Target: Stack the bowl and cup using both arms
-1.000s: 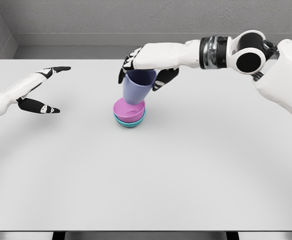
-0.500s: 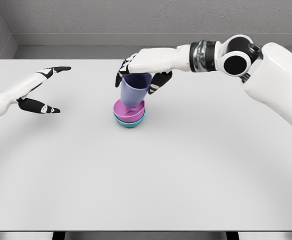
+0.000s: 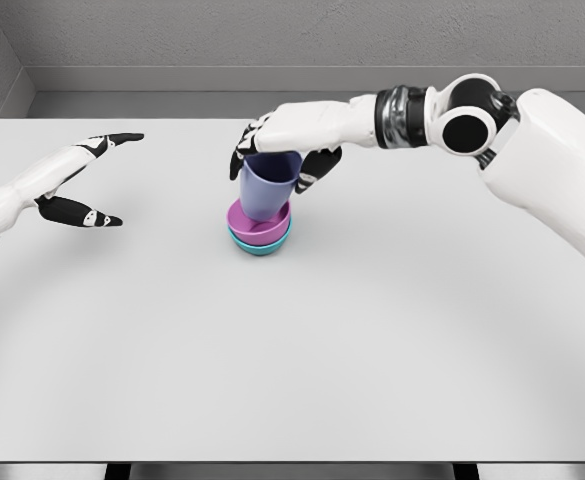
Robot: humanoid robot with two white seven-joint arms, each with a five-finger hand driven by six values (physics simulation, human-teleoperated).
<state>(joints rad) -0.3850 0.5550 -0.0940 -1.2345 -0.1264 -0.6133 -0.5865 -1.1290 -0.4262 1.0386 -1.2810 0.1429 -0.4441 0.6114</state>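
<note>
My right hand [image 3: 284,150] reaches in from the right, over the middle of the white surface [image 3: 372,330], and it grips the lavender cup [image 3: 267,186] from above. My dark fingertips [image 3: 242,150] curl down the cup's left side near its rim, and my thumb presses on its right side, so the rim sits under my palm. The cup tilts a little, its top leaning toward the right and its base toward the left. Its lower part sits inside the pink bowl [image 3: 259,223]; whether the base touches the bowl's bottom I cannot tell. The pink bowl is nested in a teal bowl [image 3: 262,244], of which only the lower edge shows beneath the pink rim. The two bowls stand together on the surface, a little left of the middle and toward the far half.

My left hand [image 3: 72,190] hovers at the far left, well apart from the stack. It holds nothing: the fingers stretch out straight, pointing toward the right and away from me, and the thumb is spread below them. Its forearm leaves the view at the left edge.
</note>
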